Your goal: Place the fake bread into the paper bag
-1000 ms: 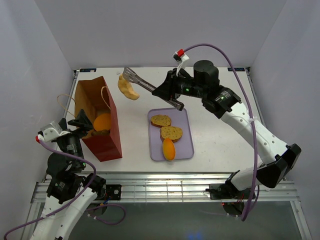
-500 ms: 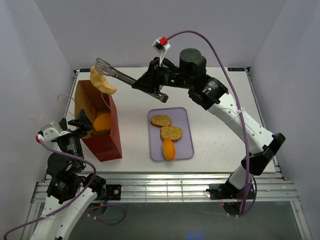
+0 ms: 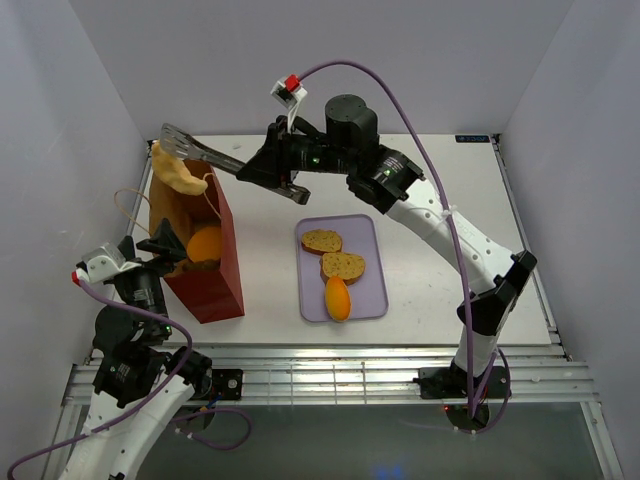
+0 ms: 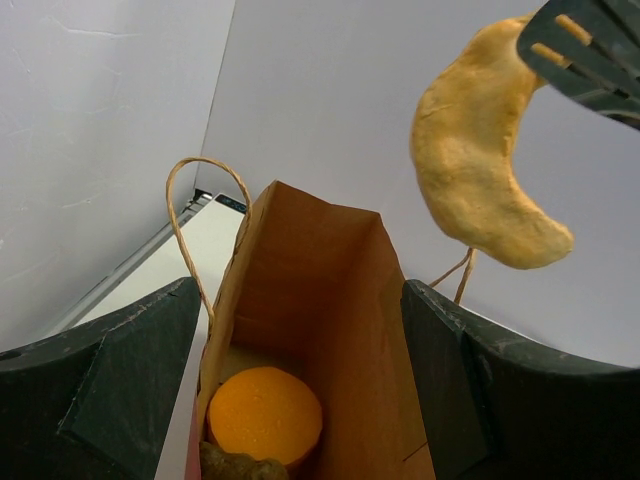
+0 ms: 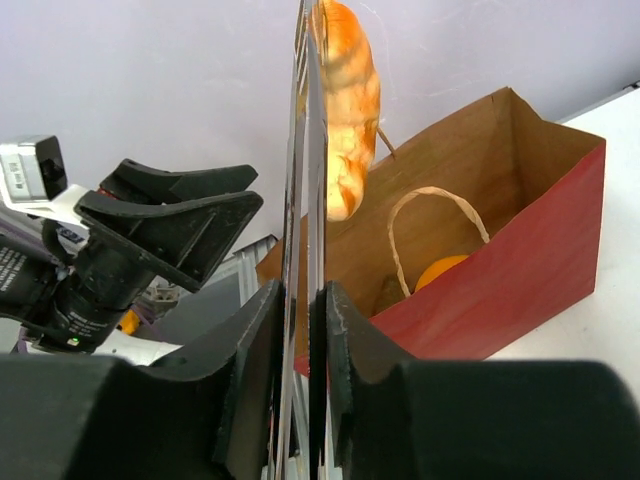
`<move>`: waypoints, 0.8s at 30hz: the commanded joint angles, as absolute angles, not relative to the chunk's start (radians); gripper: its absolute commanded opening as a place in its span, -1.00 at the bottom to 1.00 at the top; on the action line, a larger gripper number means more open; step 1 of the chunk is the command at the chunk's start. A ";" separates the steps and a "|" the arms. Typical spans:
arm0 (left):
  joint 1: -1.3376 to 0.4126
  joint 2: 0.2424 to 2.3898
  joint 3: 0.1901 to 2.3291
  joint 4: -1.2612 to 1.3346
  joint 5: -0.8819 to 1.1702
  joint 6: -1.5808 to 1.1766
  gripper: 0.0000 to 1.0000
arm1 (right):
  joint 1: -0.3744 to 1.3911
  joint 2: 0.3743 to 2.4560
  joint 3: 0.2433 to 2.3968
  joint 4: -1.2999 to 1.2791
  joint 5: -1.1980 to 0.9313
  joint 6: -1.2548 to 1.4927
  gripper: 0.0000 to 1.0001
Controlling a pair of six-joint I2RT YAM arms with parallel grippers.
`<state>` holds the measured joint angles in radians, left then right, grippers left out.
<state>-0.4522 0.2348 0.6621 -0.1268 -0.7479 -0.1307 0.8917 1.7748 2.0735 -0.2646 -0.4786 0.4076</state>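
The right end effector [image 3: 275,172] is clamped tight on the handle of slotted metal tongs [image 3: 205,152], whose flat perforated blades reach out ahead of it and pinch the pale crescent roll [image 3: 178,173] by one end. The roll is matte, doughy-looking and curved like a horn; it hangs in the air beyond the tong tips, above the open mouth of the paper bag [image 3: 215,270]. The bag stands upright with creased kraft walls, reddish-brown outside and tan inside, and thin looped cord handles. It sits between the wide-spread black fingers [image 4: 120,370] of the left end effector [image 3: 168,250]. A smooth round orange bun [image 4: 265,415] lies at its bottom. On the white surface [image 3: 430,250], below and in front of the right end effector, a lavender rectangular tray [image 3: 372,300] holds two brown-crusted round slices [image 3: 321,241] and an orange oval bun [image 3: 339,297].
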 commanded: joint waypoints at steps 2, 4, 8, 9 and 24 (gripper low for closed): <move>-0.460 0.239 0.655 -0.126 -0.739 -0.121 0.83 | 0.902 1.787 2.095 -0.221 -0.495 0.410 -0.38; -0.460 0.238 0.655 -0.124 -0.739 -0.121 0.83 | 0.903 1.796 2.095 -0.224 -0.491 0.410 -0.28; -0.462 0.238 0.654 -0.121 -0.739 -0.121 0.83 | 0.904 1.804 2.091 -0.227 -0.489 0.410 -0.14; -0.462 0.238 0.653 -0.121 -0.738 -0.120 0.83 | 0.904 1.805 2.091 -0.227 -0.489 0.411 -0.14; -0.463 0.236 0.653 -0.121 -0.736 -0.118 0.83 | 0.884 1.673 2.105 -0.334 -0.387 0.365 -0.14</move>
